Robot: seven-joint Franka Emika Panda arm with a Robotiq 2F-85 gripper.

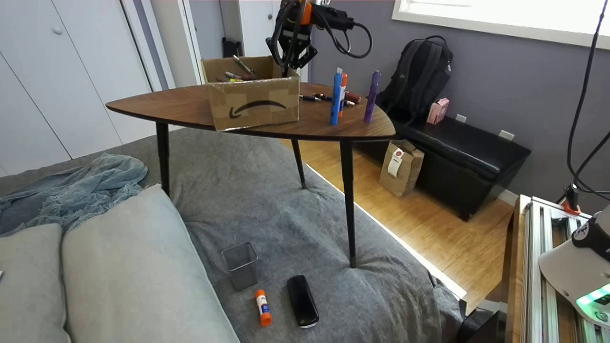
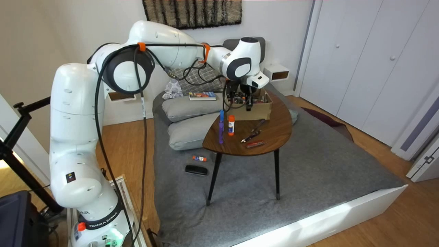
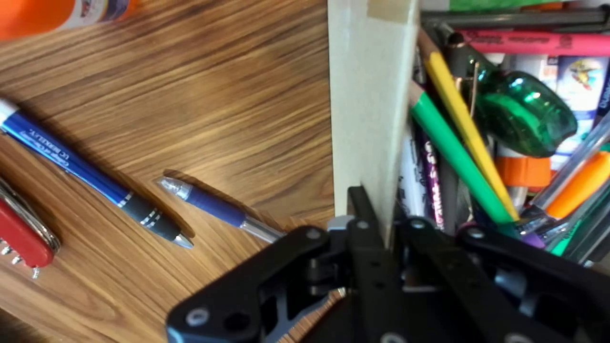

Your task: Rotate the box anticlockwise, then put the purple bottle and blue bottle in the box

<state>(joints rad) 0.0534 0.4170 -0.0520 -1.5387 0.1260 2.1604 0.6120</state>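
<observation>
My gripper [image 3: 384,212] pinches one wall of the Amazon cardboard box [image 1: 255,110], its rim running up the wrist frame, interior rightward; I'd turn it anticlockwise next. The blue bottle [image 1: 336,98] and purple bottle [image 1: 372,97] stand to its right in an exterior view.

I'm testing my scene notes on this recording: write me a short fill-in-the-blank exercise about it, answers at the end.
The gripper has one wall of the box ____ its fingers.
The purple bottle and blue bottle stand on the table; ____ of them is in the box.
The pocket knife on the table has a ____ handle.
The case lying on the bed is ____.
Missing words: between; neither; red; black.
</observation>
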